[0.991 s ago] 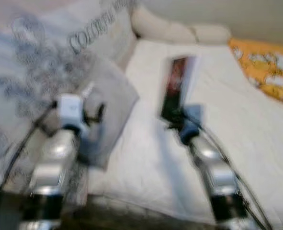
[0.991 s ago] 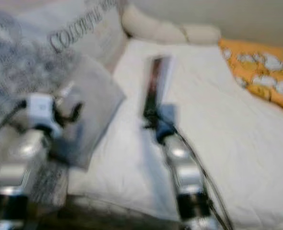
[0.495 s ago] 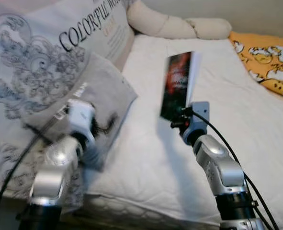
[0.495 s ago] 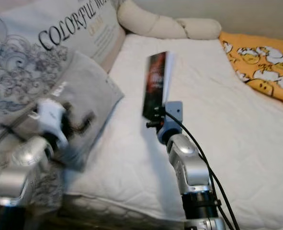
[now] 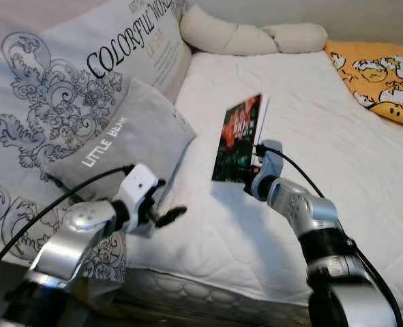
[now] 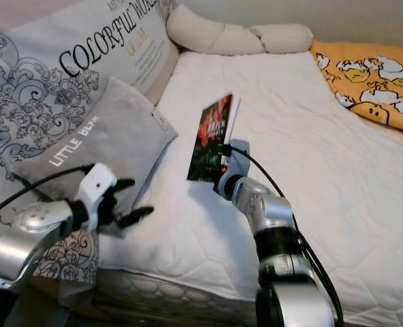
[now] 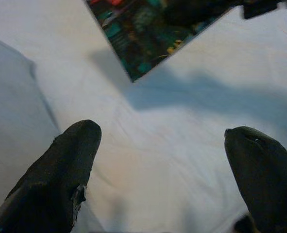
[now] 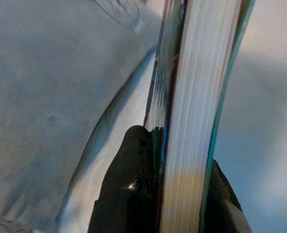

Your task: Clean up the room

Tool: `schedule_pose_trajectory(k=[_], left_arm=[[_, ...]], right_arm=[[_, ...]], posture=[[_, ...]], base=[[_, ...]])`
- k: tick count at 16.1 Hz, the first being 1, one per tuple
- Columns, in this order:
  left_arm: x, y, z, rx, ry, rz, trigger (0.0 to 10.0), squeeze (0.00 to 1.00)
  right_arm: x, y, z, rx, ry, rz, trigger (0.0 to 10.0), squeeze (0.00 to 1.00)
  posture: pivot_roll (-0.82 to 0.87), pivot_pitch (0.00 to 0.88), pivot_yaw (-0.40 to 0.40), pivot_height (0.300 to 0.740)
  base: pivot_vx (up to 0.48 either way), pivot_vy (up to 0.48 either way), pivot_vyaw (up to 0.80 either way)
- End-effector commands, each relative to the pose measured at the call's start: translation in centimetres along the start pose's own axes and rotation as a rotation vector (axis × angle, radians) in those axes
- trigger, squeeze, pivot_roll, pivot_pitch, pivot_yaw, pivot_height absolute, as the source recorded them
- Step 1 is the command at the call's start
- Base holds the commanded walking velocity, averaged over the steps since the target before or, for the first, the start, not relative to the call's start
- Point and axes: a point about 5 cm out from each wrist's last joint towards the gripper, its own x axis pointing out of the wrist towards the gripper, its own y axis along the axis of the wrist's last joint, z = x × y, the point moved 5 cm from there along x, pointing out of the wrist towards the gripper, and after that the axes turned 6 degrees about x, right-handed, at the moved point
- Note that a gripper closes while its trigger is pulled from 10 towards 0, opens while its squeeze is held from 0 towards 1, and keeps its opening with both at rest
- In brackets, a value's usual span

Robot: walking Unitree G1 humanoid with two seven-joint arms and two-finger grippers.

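Book (image 5: pixel 239 138) lowered, right gripper (image 5: pixel 253 178) clamping it | left gripper (image 5: pixel 161 204) wide | grey pillow (image 5: pixel 129 139) beside

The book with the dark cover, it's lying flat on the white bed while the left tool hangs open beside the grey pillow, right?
Not flat: the right tool holds the book up off the bed, as the left eye view shows. The left tool is open beside the pillow.

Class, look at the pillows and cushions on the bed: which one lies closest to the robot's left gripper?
The small grey cushion lettered LITTLE BEAR, right beside the left gripper; the big patterned pillow sits behind it, the cream bolster at the far end.
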Motion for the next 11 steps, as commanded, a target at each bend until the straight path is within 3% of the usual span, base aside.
schedule_pose_trajectory(k=[1,2,3,6,7,8,11], left_arm=[[-0.4,0.4,-0.1,0.005,-0.011,0.004,10.0,0.00],[-0.7,0.1,-0.1,-0.012,-0.019,-0.014,10.0,0.00],[-0.9,-0.2,-0.1,-0.018,-0.017,-0.033,10.0,0.00],[-1.1,-1.2,0.0,-0.036,-0.011,-0.084,10.0,0.00],[-1.0,-1.4,-0.1,-0.037,-0.003,-0.098,10.0,0.00],[-0.9,-1.8,-0.2,-0.046,0.024,-0.123,10.0,0.00],[-0.7,-2.0,0.1,-0.051,0.031,-0.133,10.0,0.00]], right_arm=[[0.4,0.1,-0.9,0.040,0.039,-0.008,10.0,0.00],[1.0,-1.3,-0.7,0.127,0.046,-0.070,10.0,0.00],[1.2,-2.6,-0.5,0.156,0.043,-0.118,10.0,0.00],[1.3,-5.0,1.4,0.122,-0.052,-0.190,10.0,0.00],[1.3,-5.4,2.1,0.086,-0.086,-0.195,10.0,0.15],[0.9,-6.2,4.1,0.013,-0.176,-0.196,10.0,1.00],[0.2,-6.6,6.2,-0.026,-0.268,-0.183,10.0,1.00]], posture=[[0.06,0.000,0.068,0.740],[0.08,0.000,0.056,0.740],[0.09,0.000,0.049,0.740],[0.10,0.000,0.041,0.740],[0.10,0.000,0.040,0.740],[0.11,0.000,0.036,0.740],[0.12,0.000,0.033,0.740]], base=[[0.000,0.000,0.00],[0.000,0.000,0.00],[0.000,0.000,0.00],[0.000,0.000,0.00],[0.000,0.000,0.00],[0.000,0.000,0.00],[0.000,0.000,0.00]])
